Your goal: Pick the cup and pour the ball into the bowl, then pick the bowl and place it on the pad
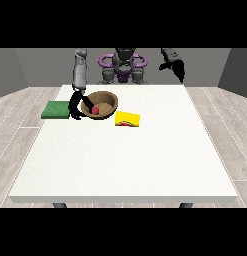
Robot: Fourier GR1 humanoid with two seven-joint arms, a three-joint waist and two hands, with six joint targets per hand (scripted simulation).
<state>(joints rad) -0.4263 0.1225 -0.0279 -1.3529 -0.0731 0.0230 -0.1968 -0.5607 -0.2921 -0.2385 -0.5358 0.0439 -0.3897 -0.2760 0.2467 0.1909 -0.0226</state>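
Front view: a white table fills the middle, on pale wood-plank flooring, grey walls behind. The brown bowl sits at 11 o'clock of the table's centre with the red ball inside. The hand at the view's left curls around the bowl's left rim. At the bowl's 9 o'clock lies the green pad; at its 4 o'clock the yellow cup lies on its side. The hand at the view's right hangs raised, fingers relaxed, holding nothing.

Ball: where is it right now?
In the front view, the red ball lies inside the brown bowl, left of centre, between the green pad and the tipped yellow cup.
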